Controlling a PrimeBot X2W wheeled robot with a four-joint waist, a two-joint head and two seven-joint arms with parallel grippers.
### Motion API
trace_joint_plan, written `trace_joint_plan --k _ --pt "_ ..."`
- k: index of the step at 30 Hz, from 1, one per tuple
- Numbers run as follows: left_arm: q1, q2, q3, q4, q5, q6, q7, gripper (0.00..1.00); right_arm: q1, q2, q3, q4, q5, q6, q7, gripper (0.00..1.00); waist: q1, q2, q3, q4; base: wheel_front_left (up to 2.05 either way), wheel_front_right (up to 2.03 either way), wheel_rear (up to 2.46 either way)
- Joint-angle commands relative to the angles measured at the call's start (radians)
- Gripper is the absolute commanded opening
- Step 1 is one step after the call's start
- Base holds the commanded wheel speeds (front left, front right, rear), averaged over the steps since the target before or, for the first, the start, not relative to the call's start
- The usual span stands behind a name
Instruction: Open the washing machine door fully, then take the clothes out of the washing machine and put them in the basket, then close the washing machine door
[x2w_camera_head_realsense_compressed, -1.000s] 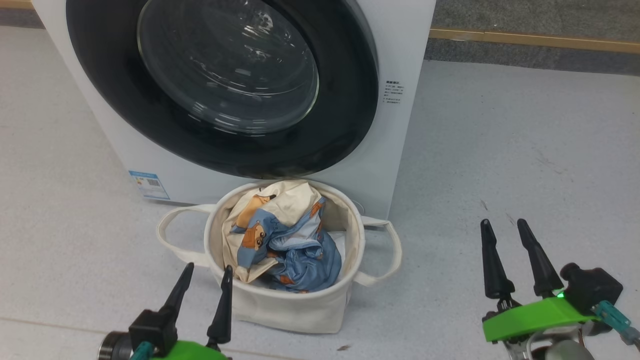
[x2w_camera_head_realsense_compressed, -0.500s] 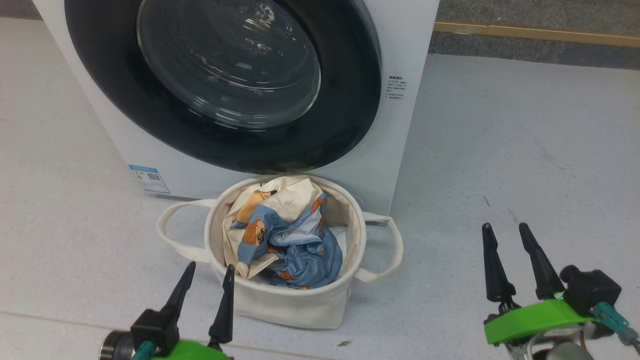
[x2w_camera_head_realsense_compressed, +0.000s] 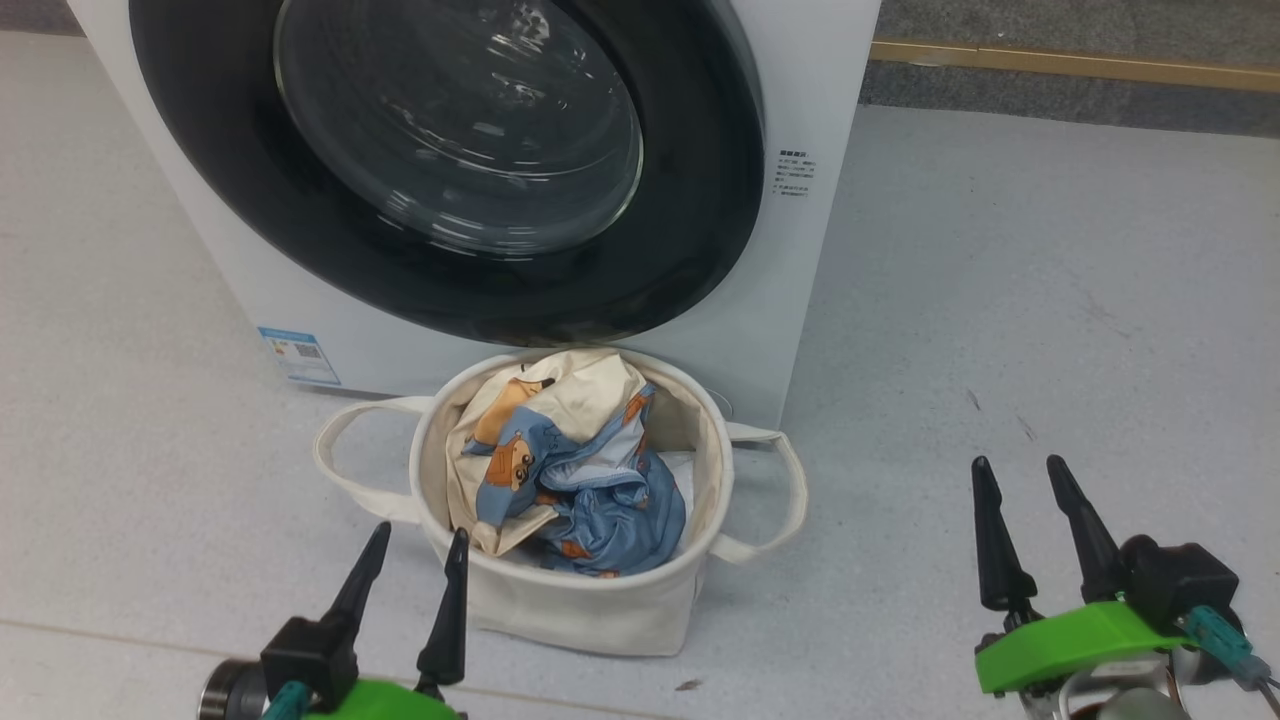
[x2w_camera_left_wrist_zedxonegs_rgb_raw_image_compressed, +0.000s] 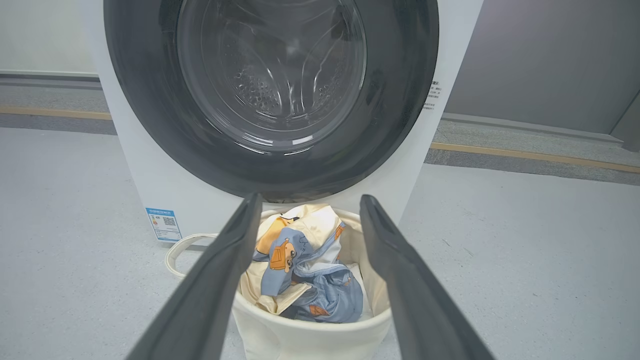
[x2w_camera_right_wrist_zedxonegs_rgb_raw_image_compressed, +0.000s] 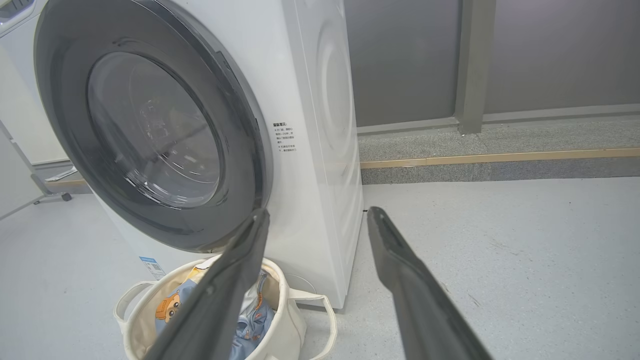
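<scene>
The left gripper (x2w_camera_head_realsense_compressed: 421, 531) and the right gripper (x2w_camera_head_realsense_compressed: 1017, 462) hover well above the floor (x2w_camera_head_realsense_compressed: 1040, 300), both with fingers spread and holding nothing. Just beyond the left one stands the basket (x2w_camera_head_realsense_compressed: 600, 615), with the clothes (x2w_camera_head_realsense_compressed: 575, 480) bunched inside. Right behind it is the washing machine (x2w_camera_head_realsense_compressed: 800, 300), its door (x2w_camera_head_realsense_compressed: 250, 200) lying against the front.

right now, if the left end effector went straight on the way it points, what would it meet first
Most likely the washing machine door: the open left end effector points at it, over the basket with the clothes. Depth is unclear; lower, it could reach the basket instead.
</scene>
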Motion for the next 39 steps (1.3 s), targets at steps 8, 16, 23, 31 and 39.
trace_joint_plan --k 8,16,23,31,39 --pt "-0.047 0.003 0.036 -0.026 -0.008 0.001 -0.012 1.00 -0.043 -0.001 0.030 -0.023 0.013 0.000 -0.004 1.00 0.0000 0.0000 -0.002 0.000 0.00 0.00 0.00" --pt "-0.004 0.000 0.005 0.003 -0.021 0.000 0.000 0.00 -0.002 0.000 0.005 0.004 0.011 0.000 0.000 0.00 0.0000 0.0000 0.000 0.002 0.00 0.00 0.00" --pt "0.013 -0.001 0.014 0.056 -0.059 -0.002 0.016 0.00 0.015 0.004 0.004 0.056 0.050 0.000 0.010 0.00 0.0005 0.0000 -0.001 0.002 0.00 0.00 0.00" --pt "0.014 0.000 0.027 0.046 -0.154 -0.007 0.038 0.00 0.013 0.002 -0.001 0.053 0.141 0.000 0.033 0.00 0.0002 0.0000 -0.003 0.002 0.00 0.00 0.00" --pt "0.012 0.000 0.040 0.038 -0.247 -0.012 0.059 0.00 0.009 0.001 -0.007 0.051 0.231 0.000 0.056 0.00 0.0001 0.0000 -0.005 0.002 0.00 0.00 0.00"
